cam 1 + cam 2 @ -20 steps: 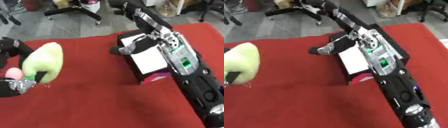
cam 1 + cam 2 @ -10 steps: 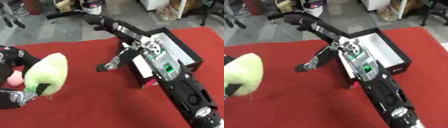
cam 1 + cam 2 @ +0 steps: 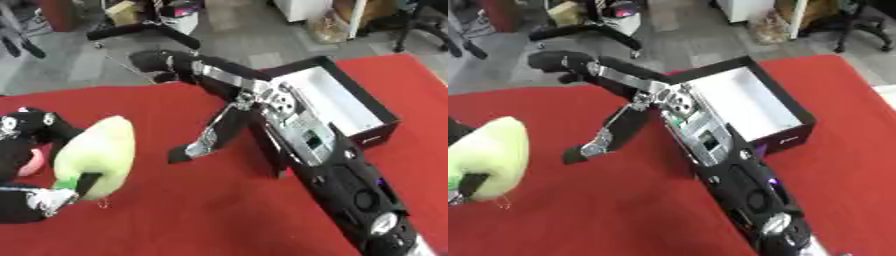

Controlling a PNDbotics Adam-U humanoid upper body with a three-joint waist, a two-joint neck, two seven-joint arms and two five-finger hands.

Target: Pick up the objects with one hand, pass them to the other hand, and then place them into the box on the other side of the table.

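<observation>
Plush toy point(image 3: 94, 156): pale yellow-green, egg-shaped, held well above the red counter point(image 3: 201, 210) at its left side.
Holder: left hand point(image 3: 35, 200), fingers curled round the toy's lower end; a dark fingertip shows against the green.
Pink thing point(image 3: 33, 162): a bit of pink shows just left of the toy, too hidden to name.
Toy's long axis: runs from lower left to upper right, the narrower tip pointing up and toward the counter's middle.
Right hand point(image 3: 199, 146): fingers straight and relaxed, holding nothing, pointing left and slightly up, above the toy.
Key relation: toy lies to the left of the right hand and slightly lower, near but apart, red cloth between them.
Nearer hand: the left already has it; the right must close the gap for the pass.
Box point(image 3: 350, 107): black, white inside, open, behind the right arm on the right side, well apart from the toy.
Judgement: handover not yet made.
</observation>
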